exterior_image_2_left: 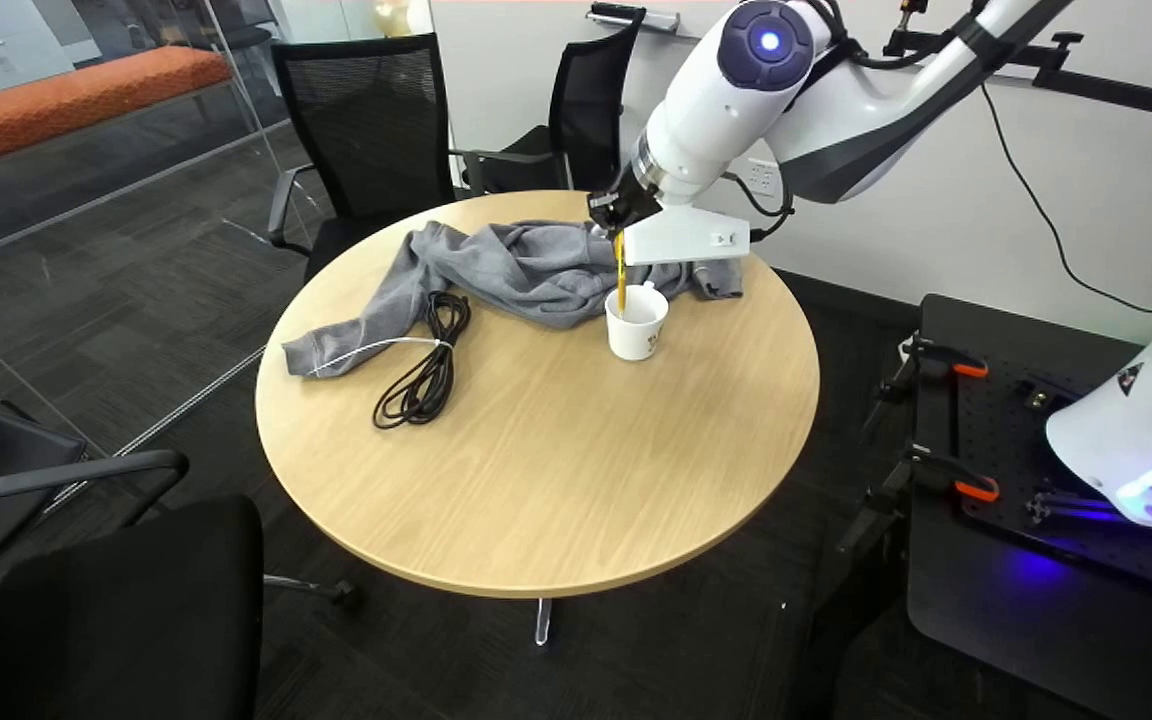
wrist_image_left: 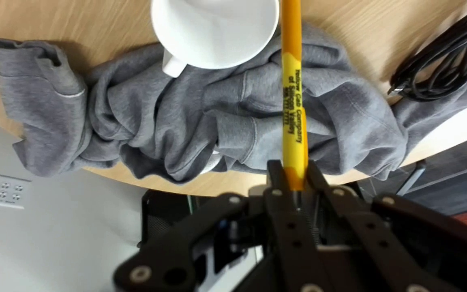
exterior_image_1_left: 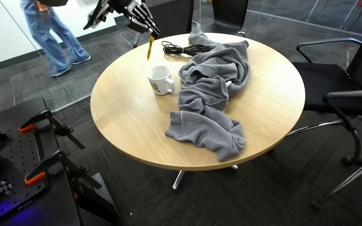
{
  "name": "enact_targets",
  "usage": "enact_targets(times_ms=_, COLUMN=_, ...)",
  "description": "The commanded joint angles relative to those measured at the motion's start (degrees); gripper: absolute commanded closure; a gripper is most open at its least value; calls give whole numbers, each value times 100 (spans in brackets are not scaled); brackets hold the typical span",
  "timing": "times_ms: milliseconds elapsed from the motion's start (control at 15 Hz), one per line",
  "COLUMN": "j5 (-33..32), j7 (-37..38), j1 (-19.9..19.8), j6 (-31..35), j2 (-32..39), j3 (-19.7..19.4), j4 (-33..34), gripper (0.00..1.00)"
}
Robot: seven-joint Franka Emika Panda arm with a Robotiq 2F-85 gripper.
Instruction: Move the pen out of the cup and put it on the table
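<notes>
Pen [wrist_image_left: 291, 95] here, one end pinched in my claw [wrist_image_left: 294, 170], rest hanging down! Judging by looks: light, stiff, smooth barrel, might pivot from end hold; mid-barrel would be steadier. Lower tip clear of white cup [exterior_image_1_left: 161, 84], near its rim. Table [exterior_image_1_left: 127, 119] below: I'd lay it down softly, no drop.

Table [wrist_image_left: 456, 126]: bright, glare at wrist view's right
Gripper [wrist_image_left: 294, 174]: out of focus there
Stand [exterior_image_2_left: 1026, 580]: blue glow
Floor [exterior_image_1_left: 143, 194]: dim

Cup [exterior_image_1_left: 160, 80] on table [exterior_image_1_left: 127, 106], garment [exterior_image_1_left: 204, 95] beside, cable [exterior_image_1_left: 195, 49] nearby
</notes>
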Motion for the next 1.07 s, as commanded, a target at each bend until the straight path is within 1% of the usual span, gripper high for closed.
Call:
enact_targets(times_ms=0, j5=109, j7=-694, j1=-58, j6=402, j2=-384, j3=144, j4=-403, gripper=96)
enact_targets(times_ms=200, j5=627, j7=-1701, j1=-114, j6=585, j2=-298, j3=363, j4=-458, gripper=96)
enact_targets(times_ms=467, j5=1889, j7=-3414, j1=-213, j6=402, j2=-46, j3=818, j4=-388, gripper=96)
enact_targets(times_ms=667, j5=2937, j7=-4746, j1=-388, j6=157, j2=211, j3=1240, j4=-207, gripper=96)
enact_targets(times_ms=800, j5=3488, j7=-5479, j1=-561, j6=-157, j2=420, j3=1529, j4=16, gripper=96)
enact_targets(times_ms=1000, j5=4102, j7=-6347, j1=-581, j6=-676, j2=775, j3=1587, j4=445, gripper=96)
